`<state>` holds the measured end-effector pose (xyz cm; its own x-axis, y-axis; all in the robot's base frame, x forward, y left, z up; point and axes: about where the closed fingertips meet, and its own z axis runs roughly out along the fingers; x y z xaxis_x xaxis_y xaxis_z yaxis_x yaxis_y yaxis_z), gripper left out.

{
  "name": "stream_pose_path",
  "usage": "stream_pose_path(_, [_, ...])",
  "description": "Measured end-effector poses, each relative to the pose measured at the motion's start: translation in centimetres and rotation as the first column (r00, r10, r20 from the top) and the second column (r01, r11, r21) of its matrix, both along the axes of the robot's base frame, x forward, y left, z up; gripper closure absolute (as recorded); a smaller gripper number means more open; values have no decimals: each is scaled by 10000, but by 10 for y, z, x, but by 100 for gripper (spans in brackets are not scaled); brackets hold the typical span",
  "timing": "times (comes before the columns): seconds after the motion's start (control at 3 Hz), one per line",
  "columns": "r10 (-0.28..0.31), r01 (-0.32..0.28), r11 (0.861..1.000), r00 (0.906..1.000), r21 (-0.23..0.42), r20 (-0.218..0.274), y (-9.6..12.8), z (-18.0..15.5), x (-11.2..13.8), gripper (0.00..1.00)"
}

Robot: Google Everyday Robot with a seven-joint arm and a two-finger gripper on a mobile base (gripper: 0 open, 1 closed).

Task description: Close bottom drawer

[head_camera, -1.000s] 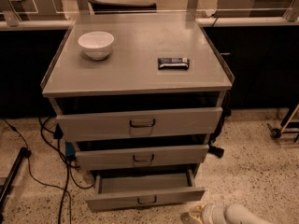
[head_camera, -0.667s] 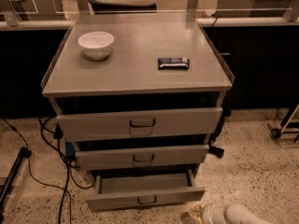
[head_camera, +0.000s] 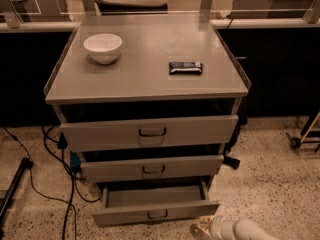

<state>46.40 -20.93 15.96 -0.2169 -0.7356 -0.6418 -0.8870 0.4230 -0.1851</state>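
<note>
The bottom drawer (head_camera: pixel 155 213) is the lowest and narrowest grey drawer of the cabinet. It stands pulled out furthest, its inside showing bare, with a small dark wire handle (head_camera: pixel 157 215) at the centre of its front. My gripper (head_camera: pixel 201 229) is at the bottom edge of the camera view, on the end of a white arm (head_camera: pixel 240 230). It sits just below and slightly to the left of the drawer's front right corner, close to it.
The middle drawer (head_camera: pixel 152 168) and top drawer (head_camera: pixel 150 132) are also partly out. A white bowl (head_camera: pixel 103 47) and a dark snack bar (head_camera: pixel 185 67) lie on the cabinet top. Black cables (head_camera: pixel 55 184) run over the floor at left. A wheeled cart leg (head_camera: pixel 300 136) stands at right.
</note>
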Motion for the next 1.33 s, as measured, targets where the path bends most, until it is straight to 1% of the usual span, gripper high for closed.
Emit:
stream_pose_path(0.33, [139,-143,9999,9985,58,521,10,-7,17,100])
stream_pose_path(0.67, [334,-362,9991,9939,240,1052,22,-15,39,100])
stream_pose_path(1.0, [450,-498,9982,9897,323,1358,27,-21,57,100])
stream_pose_path(1.33, [477,-546,9977,9866,403,1557,31,-30,79,100])
